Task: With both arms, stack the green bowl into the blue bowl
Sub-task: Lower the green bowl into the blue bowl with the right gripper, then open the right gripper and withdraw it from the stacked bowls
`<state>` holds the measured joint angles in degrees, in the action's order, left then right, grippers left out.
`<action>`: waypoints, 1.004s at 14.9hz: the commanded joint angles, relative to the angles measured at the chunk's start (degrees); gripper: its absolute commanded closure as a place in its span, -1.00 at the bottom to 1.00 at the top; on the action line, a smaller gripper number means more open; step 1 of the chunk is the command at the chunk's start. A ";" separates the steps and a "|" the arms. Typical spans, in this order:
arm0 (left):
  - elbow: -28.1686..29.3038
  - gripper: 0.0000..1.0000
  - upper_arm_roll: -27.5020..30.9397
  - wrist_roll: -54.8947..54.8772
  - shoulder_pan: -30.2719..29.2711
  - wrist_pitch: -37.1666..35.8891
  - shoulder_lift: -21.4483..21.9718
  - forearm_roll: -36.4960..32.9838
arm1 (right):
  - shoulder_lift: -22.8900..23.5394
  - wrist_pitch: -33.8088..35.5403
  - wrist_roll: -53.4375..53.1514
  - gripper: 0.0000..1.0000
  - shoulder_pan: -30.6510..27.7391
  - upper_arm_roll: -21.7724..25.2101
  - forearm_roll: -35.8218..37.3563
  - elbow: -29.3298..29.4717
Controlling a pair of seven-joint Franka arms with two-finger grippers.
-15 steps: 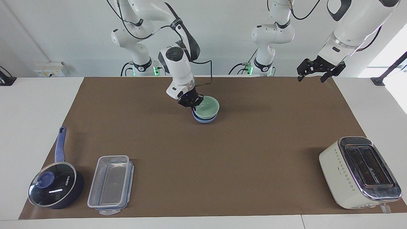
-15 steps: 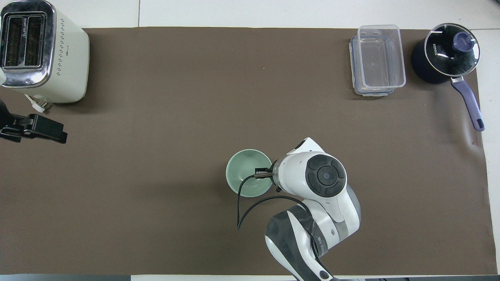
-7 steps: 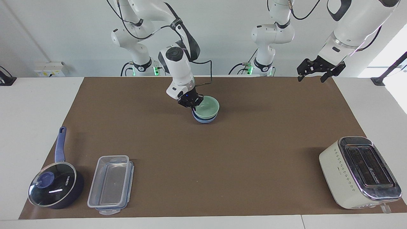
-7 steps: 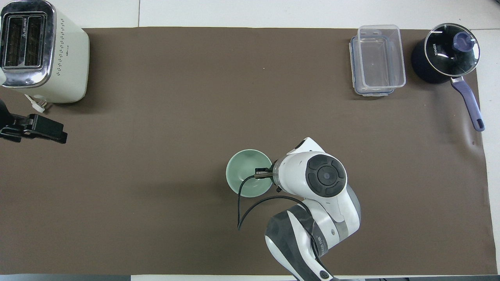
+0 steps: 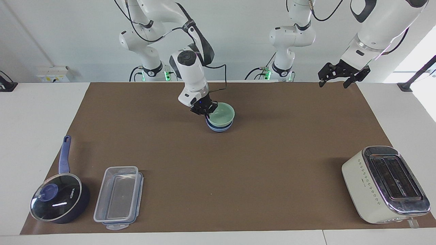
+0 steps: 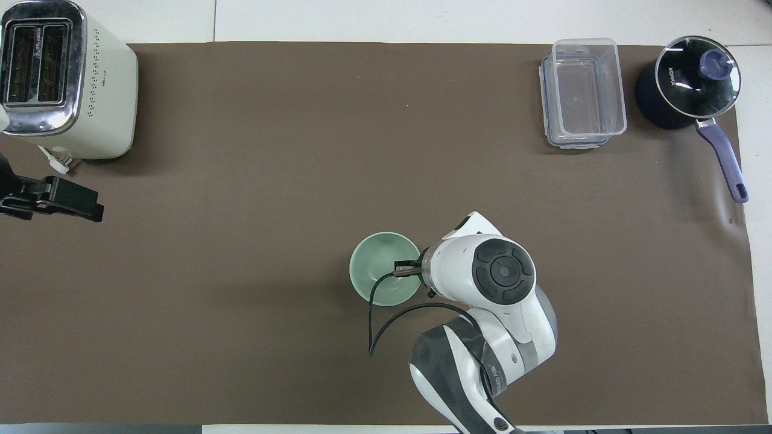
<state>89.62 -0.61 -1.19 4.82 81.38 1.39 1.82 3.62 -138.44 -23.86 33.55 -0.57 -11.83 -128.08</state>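
The green bowl [image 5: 223, 114] [image 6: 381, 265] sits nested in the blue bowl [image 5: 219, 128], of which only the outer wall shows below the green rim. The pair stands mid-table, toward the robots' edge. My right gripper [image 5: 206, 115] reaches down from the right arm and is shut on the green bowl's rim on the side toward the right arm's end. In the overhead view that gripper's fingers show past the arm's wrist. My left gripper [image 5: 333, 84] [image 6: 84, 206] hangs open and empty in the air over the left arm's end of the table, where that arm waits.
A cream toaster [image 5: 385, 183] [image 6: 60, 78] stands at the left arm's end, farthest from the robots. A clear lidded container [image 5: 117, 197] [image 6: 582, 93] and a dark blue lidded saucepan [image 5: 58, 200] [image 6: 690, 81] stand at the right arm's end. A brown mat [image 5: 272, 153] covers the table.
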 commanded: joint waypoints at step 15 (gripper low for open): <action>0.82 -1.00 -0.01 0.14 0.01 -0.53 1.16 -1.21 | -9.23 7.47 2.93 -1.00 -10.60 0.48 0.23 0.63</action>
<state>89.62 -0.61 -1.19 4.82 81.37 1.39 1.82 -1.99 -134.16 -22.98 25.96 0.08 -11.79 -126.73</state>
